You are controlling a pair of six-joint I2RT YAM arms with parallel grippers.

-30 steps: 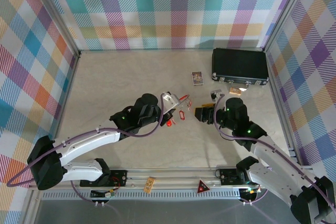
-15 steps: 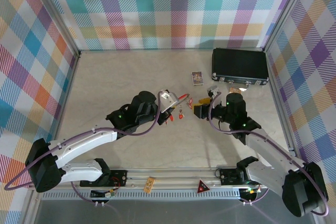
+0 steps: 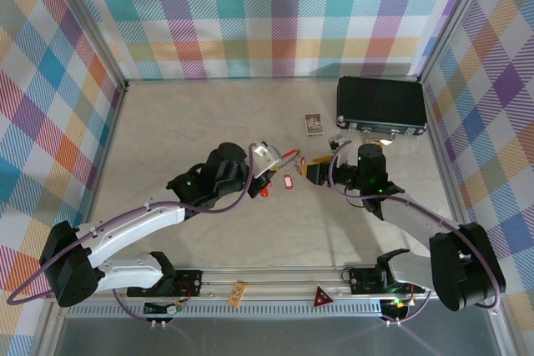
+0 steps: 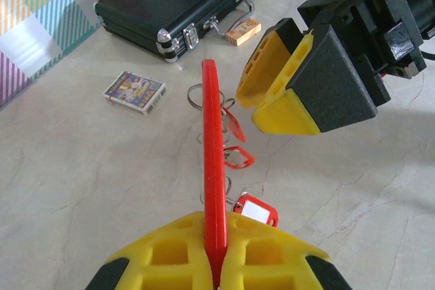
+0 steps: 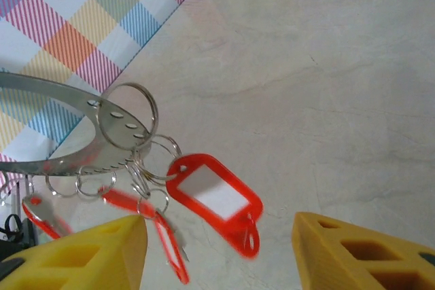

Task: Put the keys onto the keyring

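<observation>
With the left hand (image 4: 216,263) clenched on the keyring (image 4: 213,161) and keys (image 5: 214,195) dangling beneath it, the released right hand (image 4: 280,89) straddles one key; threading seems underway, and next it likely must pinch that key.

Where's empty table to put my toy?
Bare: the table's far left, between back wall and left arm, and the near middle between the arms. Crowded: where left gripper and right gripper meet at the keys, and around the black case and picture card.
</observation>
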